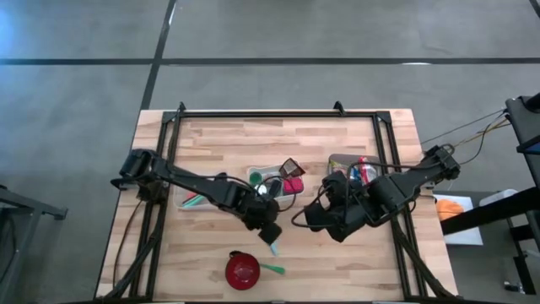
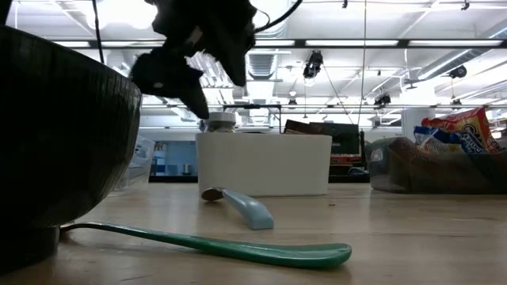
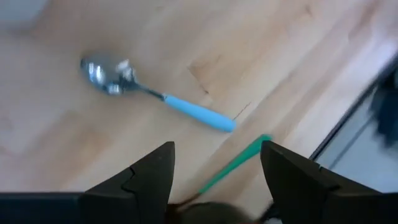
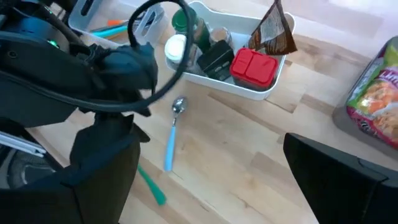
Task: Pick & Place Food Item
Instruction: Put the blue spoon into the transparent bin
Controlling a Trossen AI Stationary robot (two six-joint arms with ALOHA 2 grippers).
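A spoon with a light blue handle (image 3: 161, 98) lies flat on the wooden table, between the white tray (image 4: 245, 89) and the red bowl (image 1: 243, 269). My left gripper (image 3: 214, 149) hovers part open well above the table, near the spoon's handle end (image 1: 272, 247), with nothing between its fingers. A green spoon (image 3: 236, 163) lies on the table below that gripper, its far end by the bowl. The tray holds a red box (image 4: 254, 67), a brown packet (image 4: 273, 34) and small jars. My right gripper (image 1: 325, 221) hangs open, higher up, right of the spoons.
A clear container (image 1: 350, 165) with colourful snack bags (image 4: 376, 99) stands right of the tray. Orange and green utensils (image 1: 192, 201) lie left of the tray. In the low view the bowl (image 2: 55, 127) fills the near left. Bare wood lies along the table's far side.
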